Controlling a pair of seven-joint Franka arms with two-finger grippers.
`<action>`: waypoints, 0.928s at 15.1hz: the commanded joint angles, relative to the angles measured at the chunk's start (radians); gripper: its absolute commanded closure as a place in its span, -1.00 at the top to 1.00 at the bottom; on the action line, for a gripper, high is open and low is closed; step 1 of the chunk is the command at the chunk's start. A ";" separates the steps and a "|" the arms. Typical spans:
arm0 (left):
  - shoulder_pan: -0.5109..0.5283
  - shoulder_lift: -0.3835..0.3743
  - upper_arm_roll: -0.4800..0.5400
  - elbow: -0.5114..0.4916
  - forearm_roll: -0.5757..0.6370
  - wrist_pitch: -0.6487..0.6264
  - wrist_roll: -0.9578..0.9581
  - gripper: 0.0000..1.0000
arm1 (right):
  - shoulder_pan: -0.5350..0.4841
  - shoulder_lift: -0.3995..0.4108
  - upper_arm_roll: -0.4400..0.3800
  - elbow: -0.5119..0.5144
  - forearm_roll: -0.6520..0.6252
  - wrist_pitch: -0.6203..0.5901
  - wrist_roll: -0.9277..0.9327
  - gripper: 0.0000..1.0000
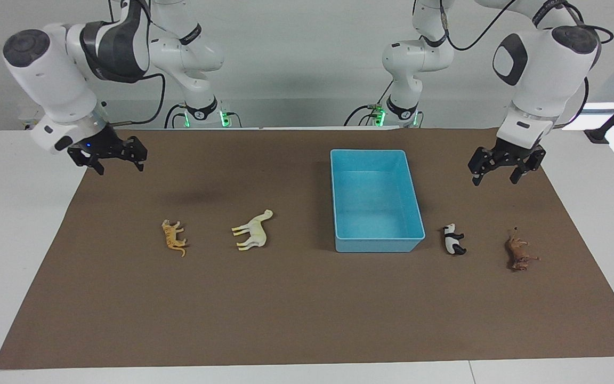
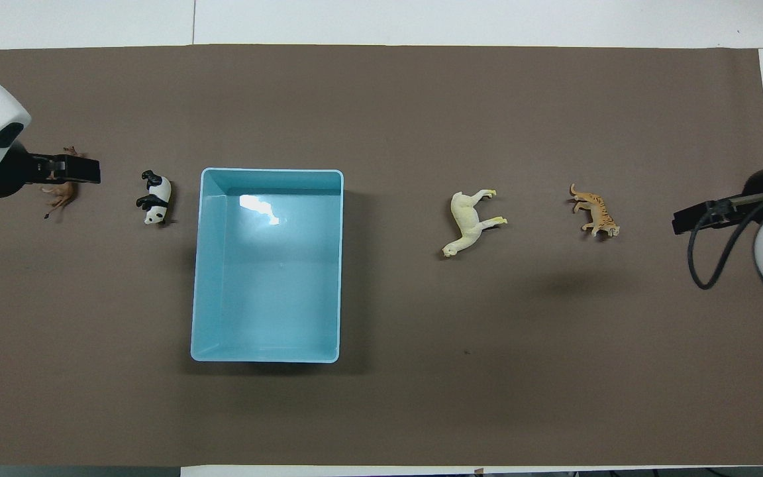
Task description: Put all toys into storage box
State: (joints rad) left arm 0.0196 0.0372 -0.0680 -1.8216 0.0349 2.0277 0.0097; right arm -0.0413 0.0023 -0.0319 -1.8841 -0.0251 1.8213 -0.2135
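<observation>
**Four toys lying outside the storage box**

The storage box point(image 1: 377, 200) is sitting on the brown mat point(image 1: 307, 309). Toward the left arm's end of it are lying the panda point(image 1: 452, 239), just beside it, then the lion point(image 1: 518, 255); toward the right arm's end, the horse point(image 1: 253, 230), then the tiger point(image 1: 174, 237). The left gripper point(image 1: 503, 172) and right gripper point(image 1: 116, 160) are hovering over the mat, jaws wide and holding nothing.
</observation>
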 commanded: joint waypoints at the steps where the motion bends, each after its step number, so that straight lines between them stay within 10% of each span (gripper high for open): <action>1: 0.003 0.096 -0.003 -0.001 -0.003 0.127 0.006 1.00 | 0.035 0.033 0.006 -0.091 0.001 0.155 -0.044 1.00; 9: 0.034 0.220 -0.001 -0.231 -0.004 0.482 -0.007 1.00 | 0.038 0.169 0.007 -0.158 0.002 0.441 -0.326 1.00; 14: 0.022 0.237 -0.003 -0.243 -0.004 0.451 -0.046 1.00 | 0.040 0.261 0.007 -0.153 0.067 0.507 -0.412 1.00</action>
State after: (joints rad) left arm 0.0459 0.2904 -0.0690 -2.0504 0.0348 2.4872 -0.0046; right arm 0.0032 0.2273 -0.0317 -2.0395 0.0151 2.2886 -0.5771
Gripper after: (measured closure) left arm 0.000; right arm 0.000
